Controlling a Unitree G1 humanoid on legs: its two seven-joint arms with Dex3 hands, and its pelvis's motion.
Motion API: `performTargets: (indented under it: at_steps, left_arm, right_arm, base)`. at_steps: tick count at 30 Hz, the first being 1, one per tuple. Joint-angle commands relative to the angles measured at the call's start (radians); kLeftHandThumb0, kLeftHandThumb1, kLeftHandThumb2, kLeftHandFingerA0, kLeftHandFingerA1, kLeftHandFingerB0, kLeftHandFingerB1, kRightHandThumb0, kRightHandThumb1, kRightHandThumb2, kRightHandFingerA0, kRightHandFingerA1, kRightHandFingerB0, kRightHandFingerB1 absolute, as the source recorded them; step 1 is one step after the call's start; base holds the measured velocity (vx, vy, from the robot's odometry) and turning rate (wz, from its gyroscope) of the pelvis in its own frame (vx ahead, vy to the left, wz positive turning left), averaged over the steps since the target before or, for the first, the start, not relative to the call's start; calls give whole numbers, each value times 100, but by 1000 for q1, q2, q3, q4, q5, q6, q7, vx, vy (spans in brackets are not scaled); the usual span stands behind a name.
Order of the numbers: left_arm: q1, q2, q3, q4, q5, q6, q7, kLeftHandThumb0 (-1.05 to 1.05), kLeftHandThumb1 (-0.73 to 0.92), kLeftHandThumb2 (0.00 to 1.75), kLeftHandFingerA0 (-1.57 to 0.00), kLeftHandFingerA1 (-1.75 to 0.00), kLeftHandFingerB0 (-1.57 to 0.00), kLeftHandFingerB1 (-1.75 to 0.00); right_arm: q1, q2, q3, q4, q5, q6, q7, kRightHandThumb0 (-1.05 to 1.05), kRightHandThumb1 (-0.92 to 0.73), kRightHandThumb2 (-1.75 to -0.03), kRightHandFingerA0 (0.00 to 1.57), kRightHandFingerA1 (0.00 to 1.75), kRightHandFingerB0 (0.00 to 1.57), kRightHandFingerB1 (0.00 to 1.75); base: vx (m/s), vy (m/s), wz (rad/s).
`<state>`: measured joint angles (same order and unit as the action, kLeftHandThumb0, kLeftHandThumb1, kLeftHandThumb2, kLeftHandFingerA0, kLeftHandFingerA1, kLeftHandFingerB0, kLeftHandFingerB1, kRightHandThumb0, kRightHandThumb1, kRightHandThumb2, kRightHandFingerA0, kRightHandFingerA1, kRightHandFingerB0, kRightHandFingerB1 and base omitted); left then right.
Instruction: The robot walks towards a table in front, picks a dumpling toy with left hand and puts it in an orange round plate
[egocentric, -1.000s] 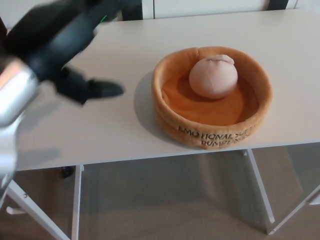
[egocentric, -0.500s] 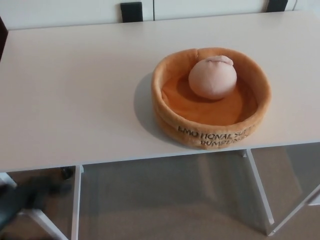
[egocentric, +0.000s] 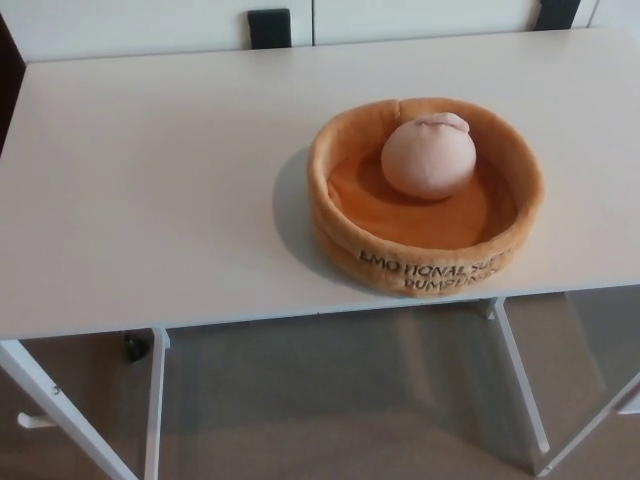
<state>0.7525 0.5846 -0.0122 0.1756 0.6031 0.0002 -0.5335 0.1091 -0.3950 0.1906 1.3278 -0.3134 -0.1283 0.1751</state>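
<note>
Head view, looking down on a white table (egocentric: 150, 200) that fills most of the frame. Neither of the robot's hands shows anywhere in this view, so whether their fingers are apart or together cannot be told.

One container on the table: an orange round plate (egocentric: 345, 235), soft and plush-looking, with a thick raised wall all round. It sits toward 3 o'clock from the table's middle, close to the near edge. Dark lettering runs along the outer wall at the plate's 6 o'clock side; the words are only partly readable.

Contents: a single dumpling toy (egocentric: 428, 158), pale pink and rounded, with a small pleated crest on top. It rests on the plate's orange floor, off centre toward 12 o'clock, with its far side close against the inner wall there. The floor from roughly 4 to 9 o'clock lies bare. Nothing else is in the plate.

The plate casts a soft shadow on the tabletop at its 9 o'clock side.

Surroundings: white table legs (egocentric: 155, 400) and angled braces show below the near edge, over a grey floor (egocentric: 330, 400). A dark square object (egocentric: 269, 27) stands beyond the table's far edge at about 12 o'clock, and a second dark piece (egocentric: 556, 12) shows at about 1 o'clock.
</note>
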Motion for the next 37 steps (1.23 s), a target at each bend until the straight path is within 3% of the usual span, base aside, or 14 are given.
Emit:
performTargets:
  at_steps: [1,3,4,6,9,10,13,18,19,20,21,35,36,37]
  left_arm:
    - [-394,-20,-169,641,108,-58,167,-41,62,59,-56,-49,-62,-44]
    - [-412,-22,-178,676,98,-66,180,-41,62,59,-56,-49,-62,-44]
    - [-438,-54,-120,742,34,-59,236,-38,69,61,-61,-59,-60,-44]
    - [-470,-105,-29,834,-61,-52,334,-42,70,61,-64,-62,-65,-47]
    - [-479,-109,-30,862,-62,-71,369,-42,70,61,-64,-62,-65,-47]
    - [-489,-130,-71,915,-21,-72,414,-49,73,61,-60,-57,-50,-41]
    - [-506,-138,-109,952,11,-86,452,-48,73,62,-61,-57,-50,-40]
    - [-523,-130,-105,1032,-17,-122,466,-45,68,61,-61,-52,-53,-40]
    - [-528,-127,-108,1043,-18,-128,460,-45,65,60,-63,-52,-55,-41]
    - [-534,-121,-112,1058,-20,-136,449,-45,65,60,-63,-52,-55,-41]
    - [-537,-115,-113,1057,-23,-146,446,-47,64,60,-61,-57,-56,-42]
    - [-596,-109,-134,1144,-76,-196,446,-45,65,60,-61,-49,-56,-40]
    - [-597,-108,-137,1145,-80,-197,448,-45,64,60,-62,-49,-57,-40]
    - [-597,-108,-138,1146,-81,-198,448,-45,64,60,-62,-49,-57,-40]
  right_arm:
    - [-3,-12,3,5,-8,17,-6,-31,-65,-59,60,43,46,36]
    - [-3,-11,3,5,-9,17,-7,-31,-65,-59,60,43,46,36]
    - [0,-9,6,8,-11,16,-3,-32,-65,-59,56,42,45,36]
    - [4,-5,8,10,-13,15,2,-31,-63,-59,57,43,47,37]
    - [5,-4,7,9,-10,13,0,-31,-63,-59,57,43,47,37]
    - [3,-7,11,5,-14,13,0,-30,-66,-59,59,43,46,37]
    - [-4,-12,-1,0,0,14,16,-30,-65,-59,56,44,45,37]
    - [-3,-9,3,17,-10,17,-2,-32,-63,-58,60,42,46,35]
    - [0,-9,-4,13,-2,14,3,-39,-53,-77,55,54,42,47]
    - [5,-9,-15,7,12,8,10,-39,-53,-77,55,54,42,47]
    - [2,-9,-18,5,15,10,8,-31,-64,-58,63,44,47,37]
    - [-34,-17,7,-1,-12,7,17,-32,-67,-60,58,43,45,36]
    - [-34,-17,7,-1,-12,7,17,-40,-56,-81,52,54,38,48]
    - [-34,-17,7,-1,-12,7,18,-40,-56,-81,52,54,38,48]
  base:
    - [0,0,0]
    - [0,0,0]
    - [0,0,0]
    - [0,0,0]
    - [0,0,0]
    - [0,0,0]
    - [0,0,0]
    - [0,0,0]
    - [0,0,0]
    - [0,0,0]
    - [0,0,0]
    - [0,0,0]
    - [0,0,0]
    - [0,0,0]
